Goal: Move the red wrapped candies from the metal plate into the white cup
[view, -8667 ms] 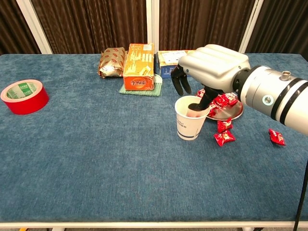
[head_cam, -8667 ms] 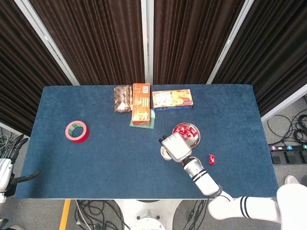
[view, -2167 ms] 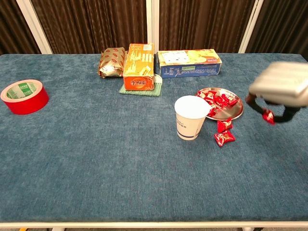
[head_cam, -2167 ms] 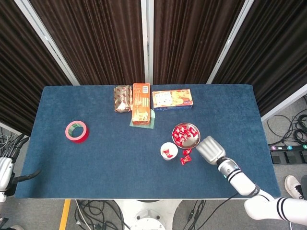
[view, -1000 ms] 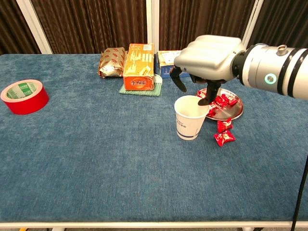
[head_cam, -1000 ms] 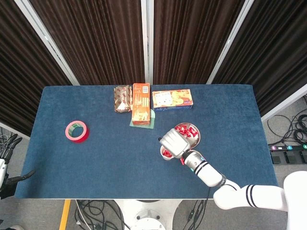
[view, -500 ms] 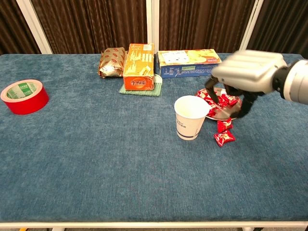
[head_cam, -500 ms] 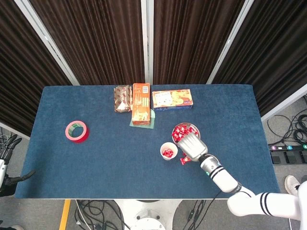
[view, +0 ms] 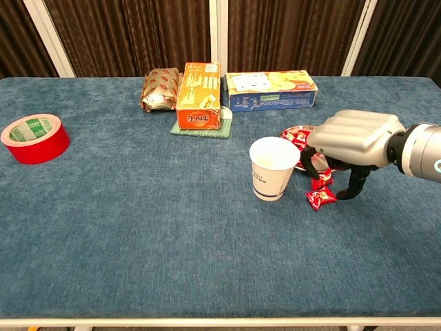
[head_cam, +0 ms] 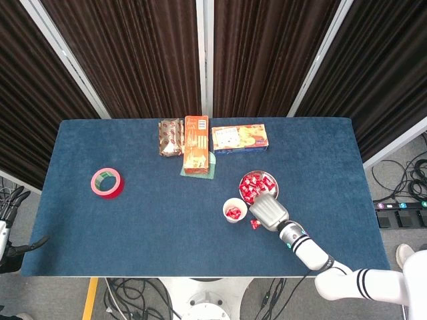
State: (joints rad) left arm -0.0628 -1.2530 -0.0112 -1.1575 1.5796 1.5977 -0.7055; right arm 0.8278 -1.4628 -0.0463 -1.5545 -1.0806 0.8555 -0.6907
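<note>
The right robot hand (view: 348, 148) hung low over the blue bench (view: 138, 227), palm down, just in front of the metal plate (head_cam: 269, 193) and beside the white cup (view: 273, 167). Its dark fingers (view: 357, 185) curled downward around two red wrapped candies (view: 321, 198) that lay loose on the cloth in front of the plate, right of the cup; whether any finger touched or gripped a candy could not be told, since the palm covered them from above. In the head view one loose candy (head_cam: 255, 224) showed at the near side of the hand (head_cam: 269, 213).

The plate sat right of the bench's middle, about midway between the near and far edges, with a heap of red candies (head_cam: 251, 187) on it; the hand hid its near rim. The cup stood upright just beside the plate, on the side toward the bench's left edge, and red candy (head_cam: 233, 213) was visible inside it from above.

The left robot hand (head_cam: 8, 208) was off the bench past the near left corner, its fingers spread and holding nothing.

Along the far edge stood a brown patterned packet (view: 160, 88), an orange box (view: 199, 96) lying flat on a green cloth (view: 224, 129), and a long biscuit box (view: 271, 89) lying flat. A roll of red tape (view: 34, 138) lay flat near the left edge.
</note>
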